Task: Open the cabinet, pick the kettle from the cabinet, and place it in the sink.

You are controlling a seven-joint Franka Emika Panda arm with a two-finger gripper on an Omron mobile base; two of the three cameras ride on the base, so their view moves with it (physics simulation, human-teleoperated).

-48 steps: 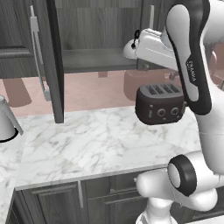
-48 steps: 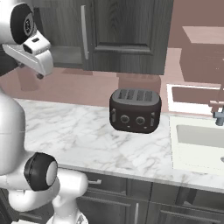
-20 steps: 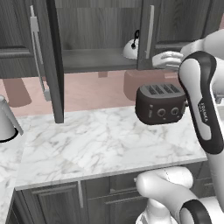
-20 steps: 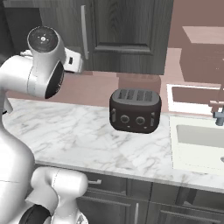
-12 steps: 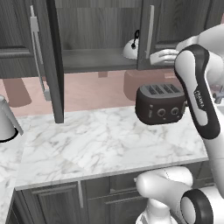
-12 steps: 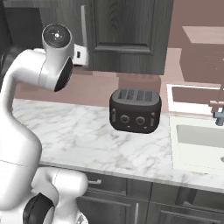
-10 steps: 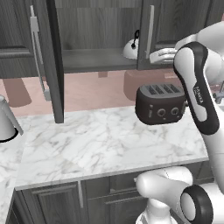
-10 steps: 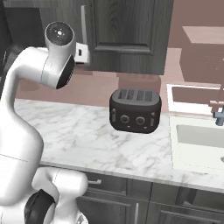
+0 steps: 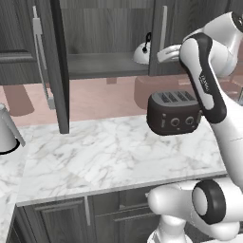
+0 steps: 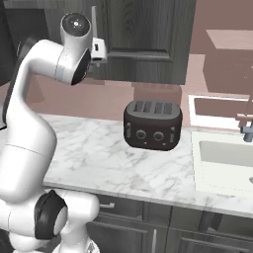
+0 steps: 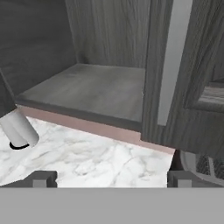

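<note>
Silver-grey kettle (image 9: 142, 53) unmoved on the shelf of the cabinet (image 9: 102, 66), at the shelf's right end, tucked against the edge of the closed right-hand door (image 9: 167, 33). Changed over the last second or so: elbow swung up and outward, hand slid back leftward, level with the shelf and close beside the kettle. Gripper (image 11: 111, 177) spread wide, holding nothing, pointed into the cabinet at bare shelf boards and the inner edge of the right door rather than squarely at the kettle. Judged as the approach for the pick, with the opening step done and no contact yet; likely needs a further turn toward the kettle before closing.

Left door (image 9: 57, 66) swung fully open, well clear. In the way: the closed right door and its long silver handle (image 11: 173, 61), right beside the reach line, an easy snag for the wrist. Below, black toaster (image 9: 174, 112) on the marble counter (image 9: 104, 156), under any path out of the cabinet. Conical silver vessel (image 9: 7, 135) far left, no obstacle. Sink (image 10: 222, 154) with faucet (image 10: 245, 126) off to the right, beyond the toaster
</note>
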